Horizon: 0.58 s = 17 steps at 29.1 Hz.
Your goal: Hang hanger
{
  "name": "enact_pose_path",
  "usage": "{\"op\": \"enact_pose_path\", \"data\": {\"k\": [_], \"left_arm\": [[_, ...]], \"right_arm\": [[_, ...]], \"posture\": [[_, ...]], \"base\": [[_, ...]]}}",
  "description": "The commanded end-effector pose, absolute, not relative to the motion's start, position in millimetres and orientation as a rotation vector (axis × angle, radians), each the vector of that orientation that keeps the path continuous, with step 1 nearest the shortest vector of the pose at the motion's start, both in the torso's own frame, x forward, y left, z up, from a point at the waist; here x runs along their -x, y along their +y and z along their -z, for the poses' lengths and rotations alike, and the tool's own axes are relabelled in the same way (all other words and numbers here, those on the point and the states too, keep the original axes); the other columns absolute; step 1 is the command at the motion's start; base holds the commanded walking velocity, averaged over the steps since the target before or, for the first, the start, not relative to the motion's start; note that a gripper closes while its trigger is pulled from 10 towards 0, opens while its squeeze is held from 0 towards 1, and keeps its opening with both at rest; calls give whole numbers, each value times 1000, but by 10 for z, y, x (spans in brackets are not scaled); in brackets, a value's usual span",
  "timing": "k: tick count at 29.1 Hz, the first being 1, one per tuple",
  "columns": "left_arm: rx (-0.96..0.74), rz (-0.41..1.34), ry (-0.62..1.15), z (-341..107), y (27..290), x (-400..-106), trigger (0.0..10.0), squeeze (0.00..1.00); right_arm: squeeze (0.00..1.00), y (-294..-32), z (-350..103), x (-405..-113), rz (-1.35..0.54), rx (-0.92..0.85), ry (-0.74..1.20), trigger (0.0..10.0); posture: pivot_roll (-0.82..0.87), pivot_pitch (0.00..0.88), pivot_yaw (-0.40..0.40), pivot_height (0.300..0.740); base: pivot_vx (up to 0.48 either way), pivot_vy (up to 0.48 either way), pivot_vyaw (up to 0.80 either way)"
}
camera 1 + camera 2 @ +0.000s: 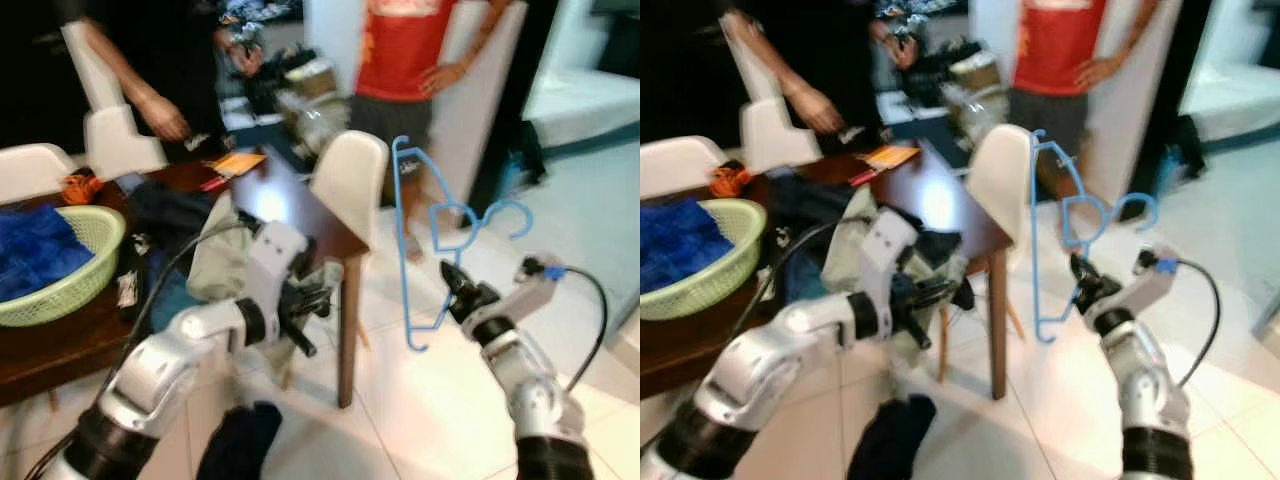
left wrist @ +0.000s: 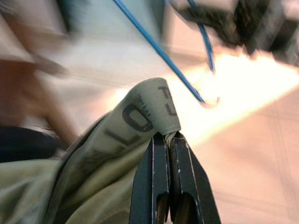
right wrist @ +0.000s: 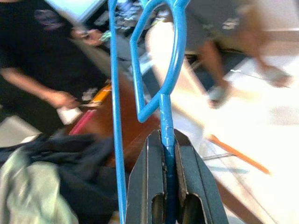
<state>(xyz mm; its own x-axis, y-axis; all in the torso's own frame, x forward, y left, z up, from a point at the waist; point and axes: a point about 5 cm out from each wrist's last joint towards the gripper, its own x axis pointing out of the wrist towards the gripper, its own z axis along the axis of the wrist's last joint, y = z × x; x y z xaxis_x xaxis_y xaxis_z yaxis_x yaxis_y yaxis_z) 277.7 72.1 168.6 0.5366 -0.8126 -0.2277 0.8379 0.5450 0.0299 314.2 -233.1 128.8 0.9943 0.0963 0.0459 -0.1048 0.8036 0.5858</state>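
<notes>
Right gripper point(image 1: 447, 276) is clamped on the blue hanger point(image 1: 407, 240), fingers point(image 3: 148, 186) pinching a bar of it, frame standing upright above the grip, hook point(image 1: 512, 212) out to its right. Left gripper point(image 2: 167, 140) is closed on the edge of an olive cloth point(image 2: 93, 158) with printed letters; the cloth hangs off the table corner just behind it. Brown table point(image 1: 300, 215) sits behind the left gripper, white chair point(image 1: 347, 175) between the two grippers. Green basket point(image 1: 85, 275) with blue fabric lies far left. Two people stand beyond the table, one in a red shirt point(image 1: 405, 45).
</notes>
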Motion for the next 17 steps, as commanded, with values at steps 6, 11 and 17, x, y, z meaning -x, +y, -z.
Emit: {"op": "enact_pose_path", "data": {"k": [6, 11, 17], "left_arm": [[-311, 1222, 253, -1612, 705, -2620, 10000, 0], [-634, 1373, 391, -1438, 1042, -2500, 10000, 0], [-833, 1357, 473, -1382, 1337, -2527, 10000, 0]], "right_arm": [[0, -2308, -1266, -3150, -95, -618, 0, 10000], [0, -2302, -1254, -3153, -100, -602, 11, 10000], [0, -2300, -1259, -3155, -103, -594, 14, 10000]], "posture": [[-32, 0, 6, 740], [-32, 0, 6, 740], [-35, 0, 11, 740]], "base": [[0, 0, -800], [0, 0, -800], [0, 0, -800]]}}
